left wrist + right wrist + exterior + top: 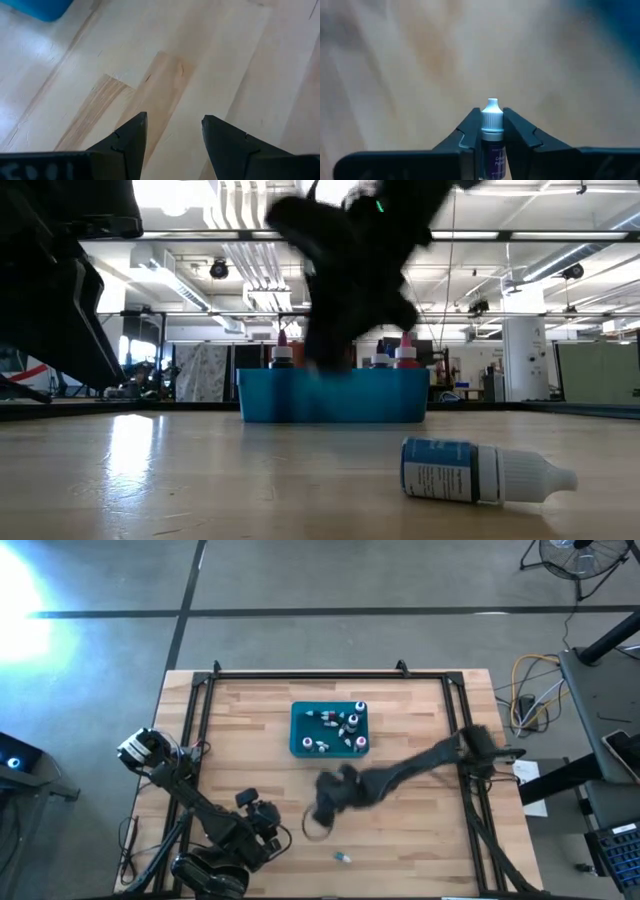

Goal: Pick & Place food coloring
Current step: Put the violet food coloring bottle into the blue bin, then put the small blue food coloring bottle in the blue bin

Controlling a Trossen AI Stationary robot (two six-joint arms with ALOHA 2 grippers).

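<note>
A small dark food coloring bottle [492, 131] with a white cap stands between the fingers of my right gripper [491, 113], which hangs blurred above the table's middle [322, 812], on the near side of the bin. Another food coloring bottle [485, 472], blue-labelled with a white cap, lies on its side near the front edge [342, 857]. Several more bottles stand in the teal bin [297, 730]. My left gripper [174, 120] is open over bare wood at the near left [262, 818]. My right gripper pinches the dark bottle between its two fingers, on the sides of its white cap [491, 136]. Only the cap's narrow tip sticks out past the fingertips. The fingers slant down toward the table, and the bottle lies along them, lifted clear of the wood.
The teal bin [330, 398] sits at the table's far middle, with bottle tops showing over its rim. A black frame [330, 673] runs along the table's far and side edges. Bare wood lies between the bin and the front edge.
</note>
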